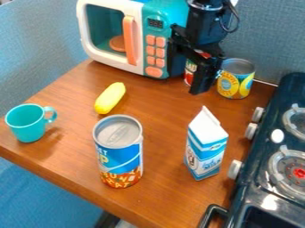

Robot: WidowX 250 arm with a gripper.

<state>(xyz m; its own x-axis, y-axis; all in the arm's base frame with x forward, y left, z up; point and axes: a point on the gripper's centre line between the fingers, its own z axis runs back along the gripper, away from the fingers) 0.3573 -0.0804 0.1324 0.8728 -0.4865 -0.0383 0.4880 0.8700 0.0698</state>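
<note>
Evidently nothing is visibly lifted: the red can (189,72) stands on the far counter (164,191), partly behind the tool (195,79), left of the yellow can (236,79). Whether the tool is clenched or released, I cannot tell.

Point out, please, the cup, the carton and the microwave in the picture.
Cup (27,128): camera view, on its outer wall.
Carton (207,152): camera view, on its printed side.
Microwave (129,40): camera view, on its door handle.
</note>
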